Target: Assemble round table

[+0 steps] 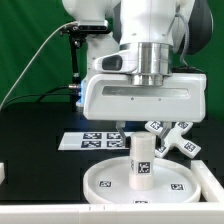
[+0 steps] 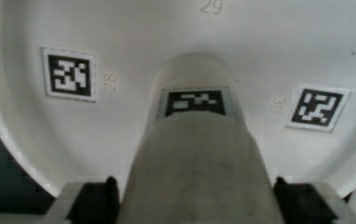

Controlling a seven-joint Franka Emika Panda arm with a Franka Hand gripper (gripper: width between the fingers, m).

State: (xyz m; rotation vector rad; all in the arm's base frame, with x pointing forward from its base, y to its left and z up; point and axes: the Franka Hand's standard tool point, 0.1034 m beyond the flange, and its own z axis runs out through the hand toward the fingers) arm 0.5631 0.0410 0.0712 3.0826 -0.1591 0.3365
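Jaws clamping short cylindrical leg point(image 2: 196, 140) by both flanks; gripper point(image 2: 196, 192) holding it upright on round disc point(image 1: 110, 168), lower centre of exterior frame. Plastic looking light, stiff, slippery: gripping high on leg. Cross-shaped foot point(image 1: 165, 135) lying centre right.

A green backdrop point(image 1: 22, 40) hangs behind a black worktop point(image 1: 40, 150). The marker board point(image 1: 92, 140) lies flat toward the worktop's rear. At the exterior view's left a dark stand point(image 1: 75, 60) rises, and a pale cable point(image 1: 30, 68) slants down from it. The light is even.
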